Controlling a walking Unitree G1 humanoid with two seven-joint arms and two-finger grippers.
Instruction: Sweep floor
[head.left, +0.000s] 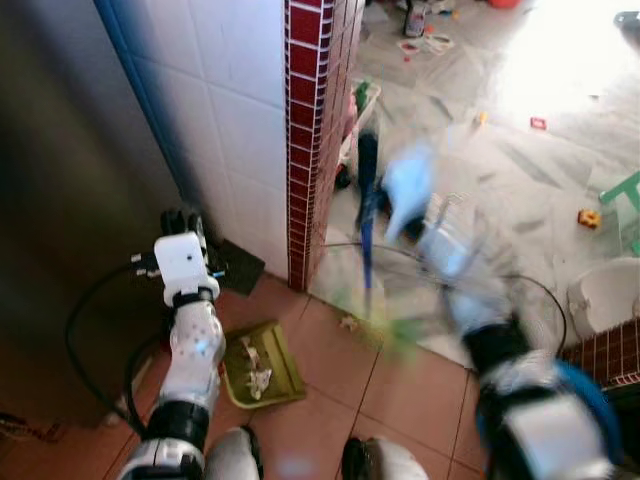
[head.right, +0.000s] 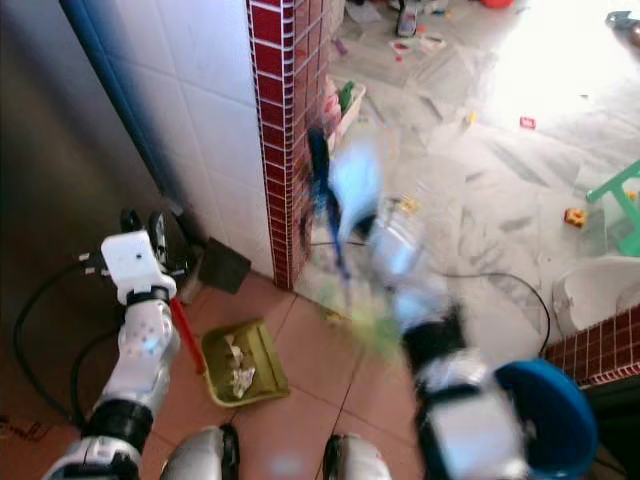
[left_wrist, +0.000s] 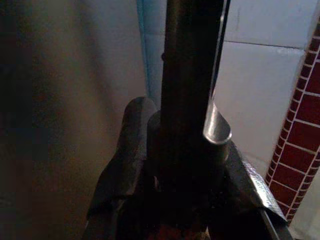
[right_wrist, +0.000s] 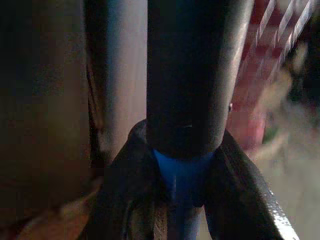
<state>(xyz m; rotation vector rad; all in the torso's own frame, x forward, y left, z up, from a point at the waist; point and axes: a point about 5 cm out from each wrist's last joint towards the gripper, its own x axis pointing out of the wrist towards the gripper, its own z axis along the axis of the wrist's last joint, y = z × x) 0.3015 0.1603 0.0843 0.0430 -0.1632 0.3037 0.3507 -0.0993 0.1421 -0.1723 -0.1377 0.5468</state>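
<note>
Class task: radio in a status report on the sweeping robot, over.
Left gripper shut on dustpan handle; green dustpan on floor, litter inside. Right gripper shut on broom, blurred mid-swing. Cable on the floor ahead.

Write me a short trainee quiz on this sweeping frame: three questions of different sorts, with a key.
1. True or false: the green dustpan on the terracotta tiles holds no debris.
2. What is the right hand shut on? A. a blue-handled broom B. a towel C. a toy car
3. Fill in: the wall corner beside the dustpan is faced with small ___ tiles.

Key: 1 false, scraps lie in it; 2 A; 3 red.
</note>
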